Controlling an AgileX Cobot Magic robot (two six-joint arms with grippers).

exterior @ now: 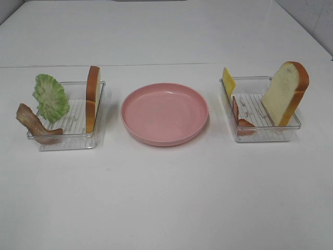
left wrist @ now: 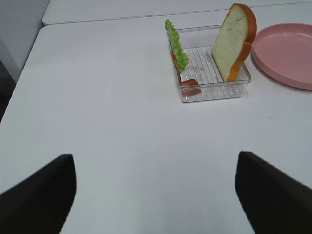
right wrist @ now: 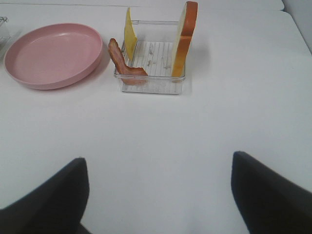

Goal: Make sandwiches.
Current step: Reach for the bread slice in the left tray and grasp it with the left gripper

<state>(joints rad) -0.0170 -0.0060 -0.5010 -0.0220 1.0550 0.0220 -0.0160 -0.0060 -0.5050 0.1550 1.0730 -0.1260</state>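
left tool (left wrist: 156, 195): black blunt fingers (left wrist: 39, 200) | right tool (right wrist: 158, 195): black blunt fingers (right wrist: 44, 200)

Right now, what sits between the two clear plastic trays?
A round pink plate, touching neither the left clear tray nor the right clear tray; the high view shows it.

A white table (exterior: 166, 208) under even light.

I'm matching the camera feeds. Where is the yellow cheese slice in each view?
Exterior high: the cheese slice stands in the right tray, at its far inner corner.
Left wrist: not in it.
Right wrist: cheese slice upright in that tray, on the side nearest the pink plate.
Shared landmark: the pink plate.
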